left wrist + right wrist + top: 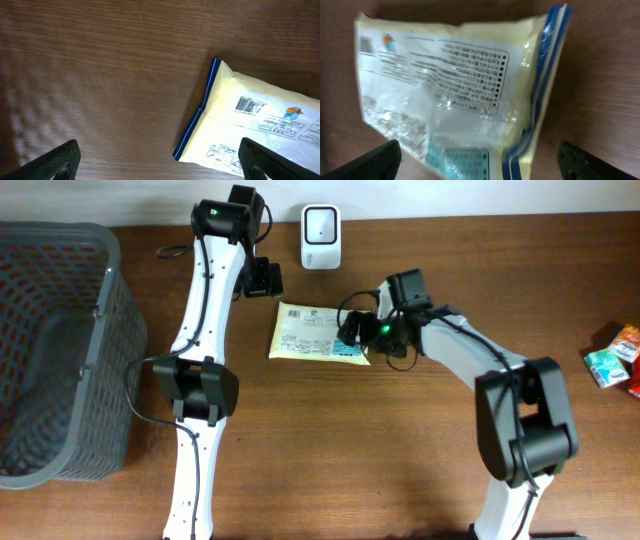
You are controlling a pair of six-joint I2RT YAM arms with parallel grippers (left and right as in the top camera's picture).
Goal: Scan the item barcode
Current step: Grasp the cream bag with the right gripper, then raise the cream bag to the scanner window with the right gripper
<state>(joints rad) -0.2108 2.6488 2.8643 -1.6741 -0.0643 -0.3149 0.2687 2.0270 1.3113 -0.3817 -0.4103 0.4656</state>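
Note:
A pale yellow packet (312, 333) with blue end seams lies flat on the wooden table, printed side up. Its barcode (250, 105) shows in the left wrist view near the packet's upper left. The white scanner (320, 224) stands at the table's back edge, just behind the packet. My left gripper (265, 280) hovers open beside the packet's back left corner, and no part of the packet (260, 125) is between its fingers. My right gripper (351, 330) is low over the packet's right end, open, with the blue-seamed edge (540, 105) between its fingers (367, 162).
A large grey mesh basket (60, 340) fills the left side of the table. A few small colourful cartons (615, 360) sit at the far right edge. A black cable (165, 252) trails behind the left arm.

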